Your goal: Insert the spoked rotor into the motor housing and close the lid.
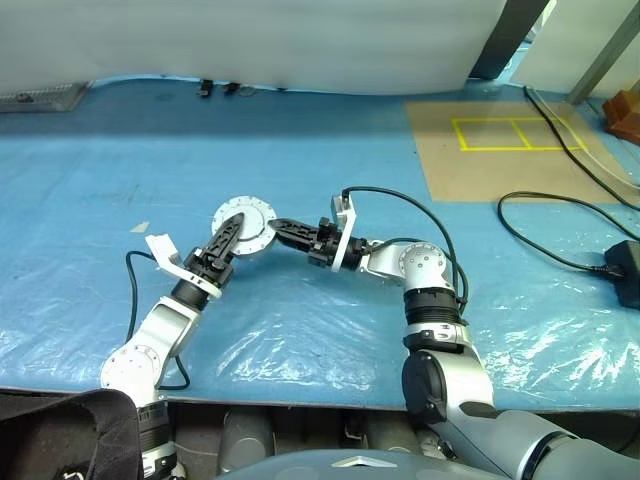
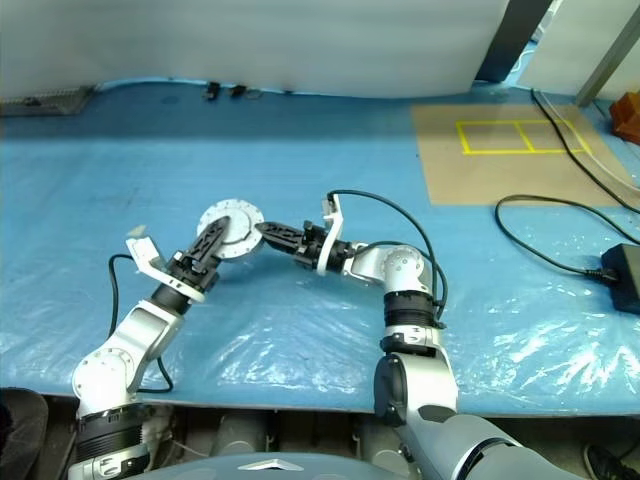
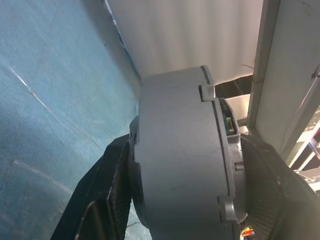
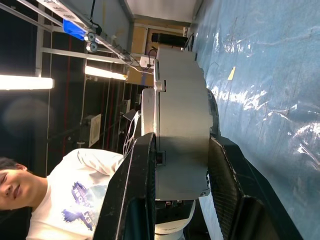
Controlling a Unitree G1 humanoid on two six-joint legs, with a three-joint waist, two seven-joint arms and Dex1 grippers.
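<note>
The closed motor housing (image 1: 245, 226) is held by both left gripper (image 1: 228, 238) and right gripper (image 1: 283, 229), apparently to pass it from right to left.

The motor housing (image 1: 246, 226) is silver-grey, its round face ringed with small dark dots. Both the left end effector (image 1: 228, 236) and the right end effector (image 1: 284, 229) have black fingers on silver-and-white arms. The desk (image 1: 300, 170) wears a bright blue sheet under clear, glossy plastic. A tan cardboard panel (image 1: 500, 150) carries yellow taped rectangles. Black cables (image 1: 550, 240) cross the blue. The person's shirt (image 4: 75, 200) is white with a blue print.
</note>
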